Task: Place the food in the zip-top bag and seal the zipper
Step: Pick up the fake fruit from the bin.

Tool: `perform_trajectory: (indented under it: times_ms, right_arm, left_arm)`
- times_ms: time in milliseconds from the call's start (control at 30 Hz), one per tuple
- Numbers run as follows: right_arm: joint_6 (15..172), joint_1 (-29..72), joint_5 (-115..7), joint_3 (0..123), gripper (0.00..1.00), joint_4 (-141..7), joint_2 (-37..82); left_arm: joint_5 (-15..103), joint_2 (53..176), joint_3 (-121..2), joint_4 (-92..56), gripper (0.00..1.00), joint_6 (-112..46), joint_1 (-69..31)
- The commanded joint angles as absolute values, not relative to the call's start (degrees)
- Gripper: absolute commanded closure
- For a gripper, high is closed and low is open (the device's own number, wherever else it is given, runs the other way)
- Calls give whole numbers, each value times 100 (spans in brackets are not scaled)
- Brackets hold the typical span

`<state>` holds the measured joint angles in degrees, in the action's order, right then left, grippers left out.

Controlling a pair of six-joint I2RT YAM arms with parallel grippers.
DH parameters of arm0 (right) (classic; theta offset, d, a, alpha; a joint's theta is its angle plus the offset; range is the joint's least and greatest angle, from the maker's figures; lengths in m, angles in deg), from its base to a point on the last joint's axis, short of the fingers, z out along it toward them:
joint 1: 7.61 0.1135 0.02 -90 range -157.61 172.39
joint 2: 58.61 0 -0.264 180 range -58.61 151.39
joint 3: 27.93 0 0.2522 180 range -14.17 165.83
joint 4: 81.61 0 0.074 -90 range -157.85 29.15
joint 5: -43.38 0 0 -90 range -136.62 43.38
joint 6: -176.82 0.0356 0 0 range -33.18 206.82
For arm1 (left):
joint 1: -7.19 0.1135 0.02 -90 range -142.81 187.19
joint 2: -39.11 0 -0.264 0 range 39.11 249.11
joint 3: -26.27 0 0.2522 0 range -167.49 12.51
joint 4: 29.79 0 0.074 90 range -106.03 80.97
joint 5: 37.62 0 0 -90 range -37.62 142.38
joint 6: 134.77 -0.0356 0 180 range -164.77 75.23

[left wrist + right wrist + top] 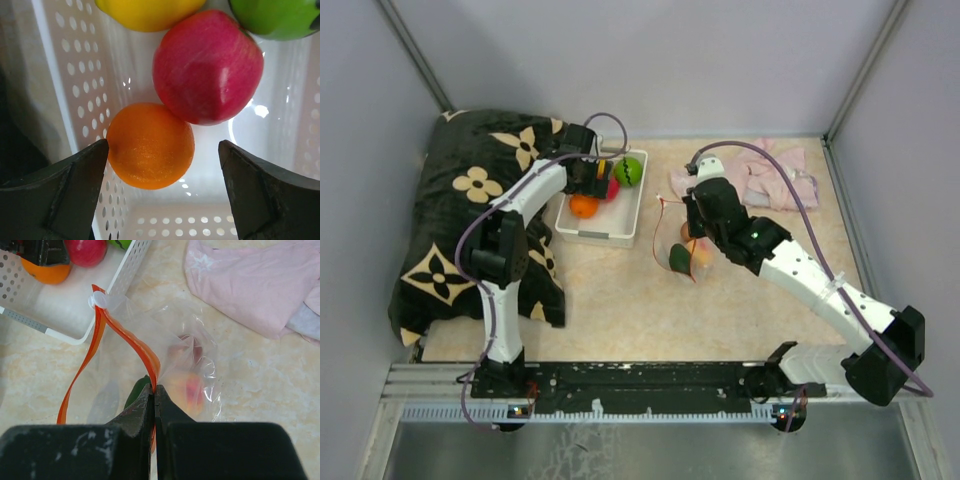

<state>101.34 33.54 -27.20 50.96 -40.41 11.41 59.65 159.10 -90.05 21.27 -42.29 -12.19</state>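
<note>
Straddling the orange point(150, 146) with jaws spread, the left gripper point(162, 150) could knock it aside; the right gripper point(155, 391), clamped on the zipper point(124, 336), might slip off.

top: overhead, whole table point(620, 300) | left wrist: close, inside basket point(75, 75) | right wrist: close over bag point(200, 352), basket shared

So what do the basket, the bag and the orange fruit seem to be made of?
The basket: rigid white plastic, semi-gloss, with moulded rows of holes. The bag: thin clear plastic film, creased and glinting. The orange fruit: probably plastic, with a finely speckled sheen; its core cannot be told.
</note>
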Motion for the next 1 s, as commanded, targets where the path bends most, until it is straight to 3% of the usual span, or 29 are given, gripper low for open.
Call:
perform_trajectory:
  times_ms: [0, 533, 967]
  right_arm:
    - [10087, 3397, -2638, 5088, 99, -4372, 1064]
    - [10158, 3396, -2735, 4982, 98, -4436, 1074]
    - [10123, 3397, -2658, 5095, 98, -4337, 1089]
  left_arm:
    - [5847, 16129, -9186, 2377, 4, -4456, -1162]
    - [5555, 16444, -9120, 2526, 7, -4258, -1162]
    - [5258, 15536, -8467, 2167, 31, -3759, -1167]
